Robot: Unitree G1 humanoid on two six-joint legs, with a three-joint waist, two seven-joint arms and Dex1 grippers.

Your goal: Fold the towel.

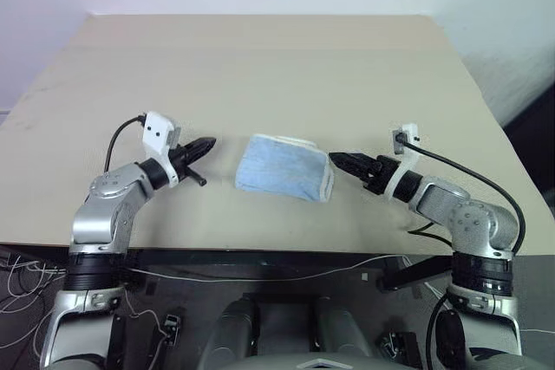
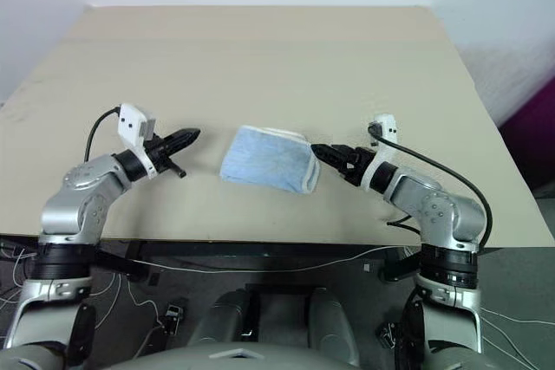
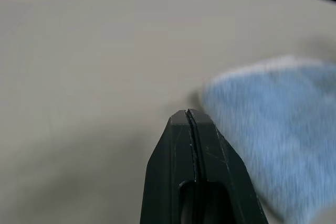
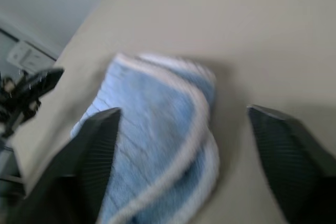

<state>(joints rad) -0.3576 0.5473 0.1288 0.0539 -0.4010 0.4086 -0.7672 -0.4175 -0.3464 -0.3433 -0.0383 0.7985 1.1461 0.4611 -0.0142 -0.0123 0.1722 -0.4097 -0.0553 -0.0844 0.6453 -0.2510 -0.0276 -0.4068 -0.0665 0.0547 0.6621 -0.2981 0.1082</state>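
Left eye view: towel (image 1: 284, 168) sits folded at centre frame on the table (image 1: 260, 67); I see both grippers clear of it.
Left wrist view: left gripper (image 3: 191, 115) closed, empty.
Right wrist view: right gripper (image 4: 181, 116) open; top fold could spring loose.

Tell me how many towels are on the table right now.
1. The towel lies folded on the table, near the front edge, between the left gripper and the right gripper. Nothing seems hidden.
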